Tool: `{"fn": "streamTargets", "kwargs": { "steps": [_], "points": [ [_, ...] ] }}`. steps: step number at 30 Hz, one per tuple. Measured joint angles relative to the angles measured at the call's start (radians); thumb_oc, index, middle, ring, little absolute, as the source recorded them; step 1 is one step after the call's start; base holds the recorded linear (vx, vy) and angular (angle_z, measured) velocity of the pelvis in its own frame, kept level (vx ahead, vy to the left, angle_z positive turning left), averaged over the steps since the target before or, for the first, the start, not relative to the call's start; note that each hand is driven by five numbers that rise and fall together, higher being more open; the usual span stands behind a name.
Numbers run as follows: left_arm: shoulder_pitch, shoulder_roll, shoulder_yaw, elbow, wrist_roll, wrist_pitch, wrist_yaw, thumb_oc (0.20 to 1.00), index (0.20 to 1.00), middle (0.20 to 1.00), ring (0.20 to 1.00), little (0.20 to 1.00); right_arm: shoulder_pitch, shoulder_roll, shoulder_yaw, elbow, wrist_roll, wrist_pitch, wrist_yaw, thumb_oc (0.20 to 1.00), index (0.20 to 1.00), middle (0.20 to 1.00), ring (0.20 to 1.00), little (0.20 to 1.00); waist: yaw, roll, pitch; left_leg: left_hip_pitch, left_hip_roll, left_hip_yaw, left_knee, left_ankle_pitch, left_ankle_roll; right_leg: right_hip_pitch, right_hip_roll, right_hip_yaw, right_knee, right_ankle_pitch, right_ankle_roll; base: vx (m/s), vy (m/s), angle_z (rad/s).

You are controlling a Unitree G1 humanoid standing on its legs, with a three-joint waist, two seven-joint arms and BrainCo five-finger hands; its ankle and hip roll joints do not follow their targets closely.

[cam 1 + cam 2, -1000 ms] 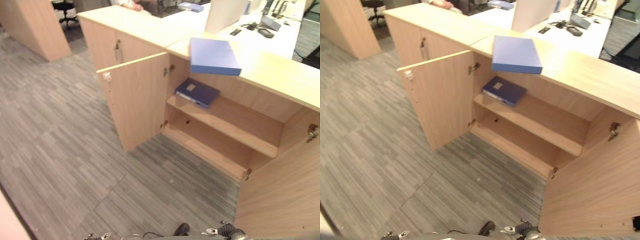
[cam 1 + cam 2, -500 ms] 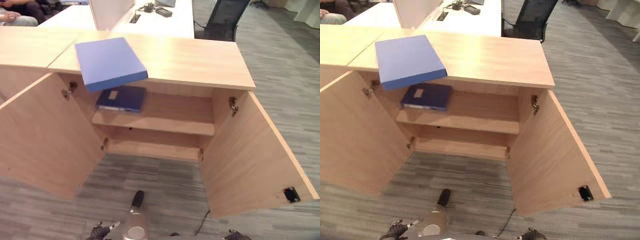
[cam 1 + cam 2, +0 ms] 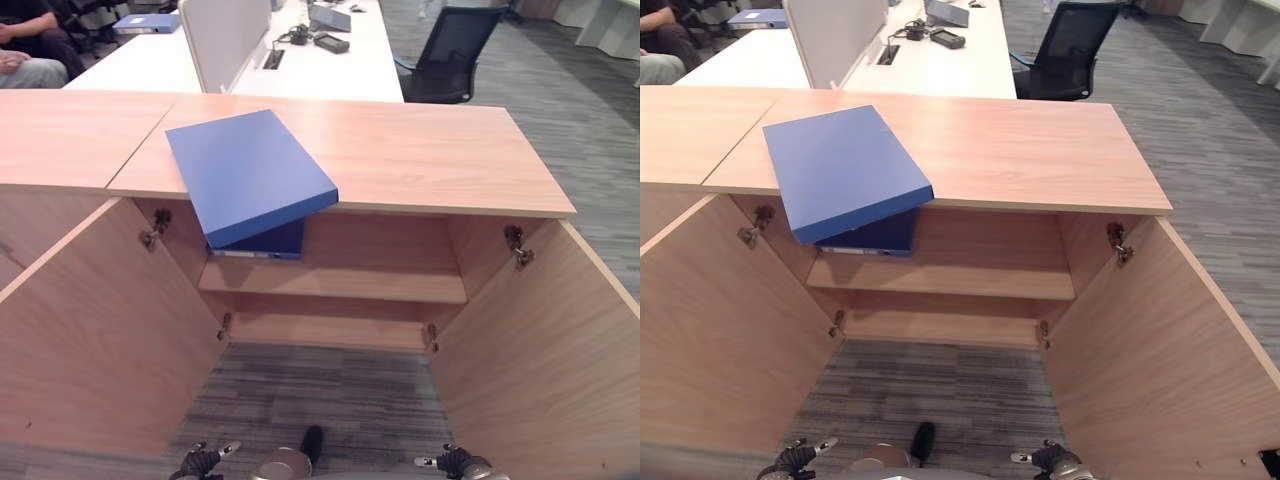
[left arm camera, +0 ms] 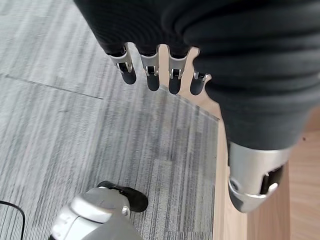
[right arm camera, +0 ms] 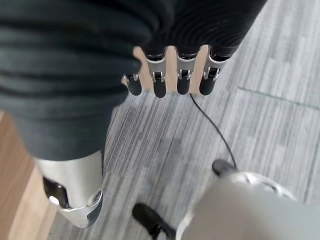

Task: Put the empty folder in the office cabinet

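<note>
A light blue folder (image 3: 250, 175) lies flat on the wooden cabinet top (image 3: 430, 150), its near corner jutting past the front edge. Under it, a darker blue folder (image 3: 268, 242) lies at the left end of the cabinet's upper shelf (image 3: 380, 285). Both cabinet doors stand wide open. My left hand (image 3: 205, 460) and right hand (image 3: 455, 462) hang low at the view's bottom edge, well short of the cabinet. In the wrist views, the left hand (image 4: 151, 75) and right hand (image 5: 182, 80) have straight, relaxed fingers over the carpet and hold nothing.
The open left door (image 3: 90, 340) and right door (image 3: 540, 370) flank the grey carpet in front of the cabinet. Behind it are white desks with a divider panel (image 3: 225, 35), a black chair (image 3: 450, 55), another blue folder (image 3: 145, 22) and a seated person (image 3: 25, 50).
The camera has swung round and come closer, so the cabinet now faces me square on. The folders lie where they were. Both hands stay low.
</note>
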State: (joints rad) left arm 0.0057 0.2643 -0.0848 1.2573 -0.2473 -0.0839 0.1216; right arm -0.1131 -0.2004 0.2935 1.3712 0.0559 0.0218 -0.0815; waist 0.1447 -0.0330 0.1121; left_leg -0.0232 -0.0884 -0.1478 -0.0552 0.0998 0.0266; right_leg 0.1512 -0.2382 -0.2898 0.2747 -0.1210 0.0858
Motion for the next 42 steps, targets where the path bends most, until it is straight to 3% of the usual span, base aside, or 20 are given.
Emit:
{"fn": "streamTargets", "kwargs": {
  "steps": [2, 5, 6, 7, 9, 10, 13, 18, 21, 23, 24, 26, 28, 32, 35, 38, 39, 42],
  "points": [
    [-0.004, 0.017, -0.006, -0.005, 0.007, 0.000, -0.004, 1.000, 1.000, 1.000, 1.000, 1.000, 0.012, 0.006, 0.017, -0.001, -0.002, 0.005, 0.007, 1.000, 1.000, 1.000, 1.000, 1.000, 0.000, -0.004, -0.004, 0.036, -0.021, -0.001, 0.003, -0.007, 0.039, -0.047, -0.045, -0.006, 0.130, -0.003, -0.004, 0.08, 0.250, -0.05],
    [0.002, 0.033, -0.016, -0.005, 0.033, 0.000, -0.007, 1.000, 1.000, 1.000, 1.000, 1.000, 0.011, 0.002, 0.041, -0.001, -0.011, 0.005, 0.007, 1.000, 1.000, 1.000, 1.000, 1.000, 0.001, -0.002, -0.002, 0.067, -0.041, 0.001, 0.003, -0.018, 0.068, -0.104, -0.088, 0.005, 0.314, 0.078, 0.011, 0.05, 0.154, 0.06],
    [0.005, 0.033, -0.017, -0.004, 0.037, 0.001, -0.009, 1.000, 1.000, 1.000, 1.000, 1.000, 0.010, -0.002, 0.046, -0.002, -0.012, 0.004, 0.008, 1.000, 1.000, 1.000, 1.000, 1.000, 0.001, 0.002, -0.002, 0.069, -0.042, -0.001, 0.006, -0.023, 0.075, -0.133, -0.104, 0.005, 0.356, 0.081, 0.015, 0.04, 0.016, -0.02],
    [0.007, 0.036, -0.017, -0.004, 0.037, 0.001, -0.010, 1.000, 1.000, 1.000, 1.000, 1.000, 0.010, -0.005, 0.050, -0.007, -0.020, 0.004, 0.008, 1.000, 1.000, 1.000, 1.000, 1.000, 0.004, 0.002, -0.003, 0.078, -0.045, 0.000, 0.012, -0.025, 0.078, -0.157, -0.117, 0.000, 0.375, 0.045, 0.023, 0.02, -0.036, -0.05],
    [0.018, 0.039, -0.016, -0.003, 0.037, 0.007, -0.013, 1.000, 1.000, 1.000, 1.000, 1.000, 0.007, -0.009, 0.049, -0.018, -0.030, 0.004, 0.013, 1.000, 1.000, 1.000, 1.000, 1.000, 0.003, 0.006, -0.001, 0.078, -0.043, -0.003, 0.012, -0.016, 0.073, -0.168, -0.088, -0.003, 0.279, -0.004, 0.020, 0.01, -0.083, 0.00],
    [0.019, 0.039, -0.015, -0.004, 0.037, 0.010, -0.013, 1.000, 1.000, 1.000, 1.000, 1.000, 0.007, -0.009, 0.049, -0.037, -0.036, 0.004, 0.014, 1.000, 1.000, 1.000, 1.000, 1.000, -0.001, 0.010, 0.009, 0.077, -0.038, -0.005, 0.010, -0.013, 0.068, -0.173, -0.018, 0.013, 0.086, -0.011, 0.026, 0.04, -0.121, 0.12],
    [0.017, 0.038, -0.012, -0.006, 0.036, 0.009, -0.015, 1.000, 1.000, 1.000, 1.000, 1.000, 0.008, -0.006, 0.048, -0.037, -0.035, 0.002, 0.014, 1.000, 1.000, 1.000, 1.000, 1.000, -0.001, 0.001, 0.027, 0.080, -0.045, -0.004, -0.001, -0.014, 0.068, -0.192, 0.049, 0.036, -0.075, -0.001, 0.038, 0.05, -0.082, 0.11],
    [0.072, 0.006, 0.002, -0.042, -0.011, 0.008, -0.037, 1.000, 1.000, 1.000, 1.000, 1.000, 0.017, -0.004, 0.015, -0.029, -0.035, 0.003, 0.015, 1.000, 1.000, 1.000, 1.000, 1.000, 0.006, -0.004, 0.009, 0.106, -0.036, -0.015, -0.040, -0.018, 0.067, -0.178, 0.063, 0.014, -0.112, 0.046, 0.027, 0.12, -0.106, 0.07],
    [0.098, 0.004, 0.005, -0.090, -0.073, 0.007, -0.047, 1.000, 1.000, 1.000, 1.000, 1.000, 0.037, -0.001, 0.010, -0.029, -0.035, 0.003, 0.015, 1.000, 1.000, 1.000, 1.000, 1.000, 0.006, -0.027, -0.021, 0.110, -0.019, -0.036, -0.039, -0.029, 0.049, -0.138, 0.091, 0.000, -0.193, 0.115, 0.005, 0.09, -0.100, 0.14],
    [0.112, 0.003, 0.006, -0.126, -0.103, 0.007, -0.046, 1.000, 1.000, 1.000, 1.000, 1.000, 0.046, 0.002, 0.010, -0.030, -0.035, 0.002, 0.014, 1.000, 1.000, 1.000, 1.000, 1.000, 0.005, -0.027, -0.037, 0.114, -0.003, -0.040, -0.035, -0.039, 0.034, -0.112, 0.113, -0.008, -0.235, 0.125, -0.004, 0.07, -0.090, 0.09],
    [0.118, 0.006, 0.007, -0.180, -0.132, 0.003, -0.042, 1.000, 1.000, 1.000, 1.000, 1.000, 0.063, 0.010, 0.010, -0.031, -0.035, 0.003, 0.014, 1.000, 1.000, 1.000, 1.000, 1.000, 0.005, -0.033, -0.051, 0.119, 0.010, -0.053, -0.034, -0.045, 0.014, -0.072, 0.136, -0.027, -0.294, 0.144, -0.017, 0.07, -0.108, 0.12],
    [0.136, 0.004, 0.006, -0.295, -0.167, 0.009, -0.033, 1.000, 1.000, 1.000, 1.000, 1.000, 0.072, 0.012, 0.010, -0.034, -0.035, 0.004, 0.014, 1.000, 1.000, 1.000, 1.000, 1.000, 0.006, -0.040, -0.058, 0.140, 0.024, -0.056, -0.034, -0.047, 0.008, -0.024, 0.160, -0.032, -0.354, 0.163, -0.028, 0.06, -0.088, 0.08],
    [0.227, 0.006, 0.004, -0.694, -0.258, -0.001, -0.033, 1.000, 1.000, 1.000, 1.000, 1.000, 0.080, 0.003, 0.009, -0.037, -0.035, 0.004, 0.013, 1.000, 1.000, 1.000, 1.000, 1.000, 0.010, -0.039, -0.057, 0.148, 0.036, -0.070, -0.034, -0.054, -0.003, -0.006, 0.174, -0.048, -0.369, 0.160, -0.038, 0.04, -0.054, 0.14],
    [0.336, 0.029, 0.068, -1.154, -0.367, -0.010, -0.053, 1.000, 1.000, 1.000, 1.000, 1.000, 0.091, -0.017, -0.022, -0.041, -0.037, 0.013, 0.016, 1.000, 1.000, 1.000, 1.000, 1.000, 0.023, -0.016, -0.050, 0.146, 0.046, -0.075, -0.035, -0.063, -0.019, -0.007, 0.184, -0.050, -0.368, 0.150, -0.043, 0.03, -0.042, 0.03],
    [0.354, 0.025, 0.189, -1.207, -0.390, -0.007, -0.024, 1.000, 1.000, 1.000, 1.000, 1.000, 0.093, -0.022, -0.022, -0.037, -0.039, 0.030, 0.018, 1.000, 1.000, 1.000, 1.000, 1.000, 0.043, 0.017, -0.032, 0.139, 0.047, -0.080, -0.035, -0.069, -0.025, -0.012, 0.185, -0.053, -0.364, 0.148, -0.042, 0.02, -0.054, 0.05],
    [0.355, 0.043, 0.283, -1.355, -0.390, -0.016, 0.014, 1.000, 1.000, 1.000, 1.000, 1.000, 0.111, -0.020, -0.022, -0.034, -0.041, 0.032, 0.020, 1.000, 1.000, 1.000, 1.000, 1.000, 0.074, 0.004, -0.025, 0.136, 0.050, -0.086, -0.035, -0.069, -0.025, -0.014, 0.189, -0.057, -0.365, 0.145, -0.047, 0.02, -0.047, 0.05],
    [0.313, 0.046, 0.329, -1.380, -0.363, -0.054, 0.043, 1.000, 1.000, 1.000, 1.000, 1.000, 0.113, -0.018, -0.022, -0.034, -0.041, 0.033, 0.020, 1.000, 1.000, 1.000, 1.000, 1.000, 0.085, -0.004, -0.024, 0.133, 0.050, -0.088, -0.035, -0.069, -0.025, -0.016, 0.191, -0.059, -0.365, 0.144, -0.048, 0.01, -0.034, 0.04],
    [0.251, 0.031, 0.384, -1.375, -0.325, -0.091, 0.114, 1.000, 1.000, 1.000, 1.000, 1.000, 0.109, -0.011, -0.021, -0.033, -0.041, 0.032, 0.021, 1.000, 1.000, 1.000, 1.000, 1.000, 0.085, -0.011, -0.023, 0.133, 0.051, -0.088, -0.035, -0.068, -0.026, -0.016, 0.191, -0.060, -0.363, 0.144, -0.048, 0.01, -0.013, 0.01]
  ]
}}
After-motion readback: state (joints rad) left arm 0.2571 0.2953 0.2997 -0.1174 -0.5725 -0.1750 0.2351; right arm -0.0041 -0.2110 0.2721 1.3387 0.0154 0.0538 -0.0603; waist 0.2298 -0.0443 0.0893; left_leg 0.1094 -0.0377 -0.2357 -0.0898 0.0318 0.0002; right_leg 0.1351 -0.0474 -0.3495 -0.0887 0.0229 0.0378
